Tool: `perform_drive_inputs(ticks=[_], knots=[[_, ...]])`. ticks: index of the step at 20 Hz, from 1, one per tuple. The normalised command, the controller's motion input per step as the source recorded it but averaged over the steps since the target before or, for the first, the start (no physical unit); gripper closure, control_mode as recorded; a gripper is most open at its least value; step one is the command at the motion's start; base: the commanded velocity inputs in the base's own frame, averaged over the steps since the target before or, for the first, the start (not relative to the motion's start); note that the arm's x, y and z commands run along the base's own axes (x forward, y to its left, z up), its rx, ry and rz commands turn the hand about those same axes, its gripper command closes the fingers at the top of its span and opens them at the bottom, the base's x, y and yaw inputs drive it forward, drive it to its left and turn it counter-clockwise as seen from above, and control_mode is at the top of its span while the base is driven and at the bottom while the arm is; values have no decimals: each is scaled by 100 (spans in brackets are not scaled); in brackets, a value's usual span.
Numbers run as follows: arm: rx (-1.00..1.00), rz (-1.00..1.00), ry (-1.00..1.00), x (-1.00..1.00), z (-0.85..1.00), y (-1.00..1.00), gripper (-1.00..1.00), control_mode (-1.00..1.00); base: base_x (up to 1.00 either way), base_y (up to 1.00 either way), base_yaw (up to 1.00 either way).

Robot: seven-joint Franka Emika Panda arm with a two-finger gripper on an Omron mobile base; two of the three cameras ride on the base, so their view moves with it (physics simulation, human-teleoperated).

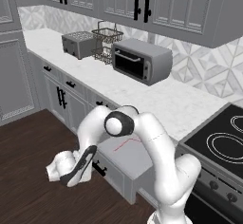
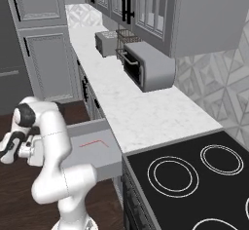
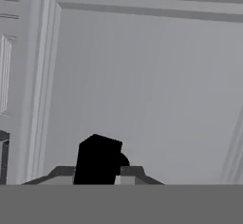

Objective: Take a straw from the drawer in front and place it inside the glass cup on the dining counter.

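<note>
Lower centre of left base view: drawer [image 1: 124, 159] pulled open, straw [image 1: 127, 144] lying inside, floor free around its front. Hand [image 1: 71, 178] low beside handle; can't tell if open/closed.

straw [image 1: 128, 145] lies in the pulled-out drawer [image 1: 124, 163], below the surface [image 1: 142, 95]. on the surface: toaster [image 1: 79, 44] leftmost, wire basket [image 1: 106, 42] beside it, toaster oven [image 1: 141, 60] next; stovetop [image 1: 223, 137] at right.

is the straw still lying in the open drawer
Yes, the red straw lies flat on the grey floor of the pulled-out drawer, with nothing gripping it.
</note>
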Motion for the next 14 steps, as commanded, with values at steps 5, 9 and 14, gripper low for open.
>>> perform_drive_inputs(ticks=[5, 9, 14], knots=[[41, 2, 13, -56, 99, 12, -100, -100, 0, 0, 0], [63, 6, 28, -31, 100, 0, -100, -100, 0, 0, 0], [68, 5, 28, -30, 100, -3, -100, -100, 0, 0, 0]])
